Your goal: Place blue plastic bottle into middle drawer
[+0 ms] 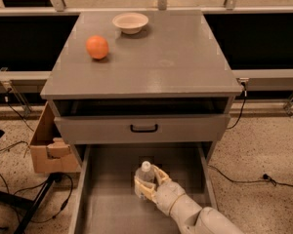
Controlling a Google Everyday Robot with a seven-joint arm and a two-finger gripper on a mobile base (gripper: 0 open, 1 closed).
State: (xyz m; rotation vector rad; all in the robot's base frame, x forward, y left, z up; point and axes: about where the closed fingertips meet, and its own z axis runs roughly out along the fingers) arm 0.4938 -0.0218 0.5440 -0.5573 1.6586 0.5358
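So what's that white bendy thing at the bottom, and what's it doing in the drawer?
That is a robot's arm, coming in from the bottom corner. At its end is a claw with two fingers, and they are closed around a small clear water bottle with a white cap. The bottle is upright inside the open grey drawer; I can't tell if it touches the floor. There are several pictures, all from a camera looking down at the front of the grey cabinet. On its top sit an orange and a little white bowl. A cardboard box stands beside the cabinet.
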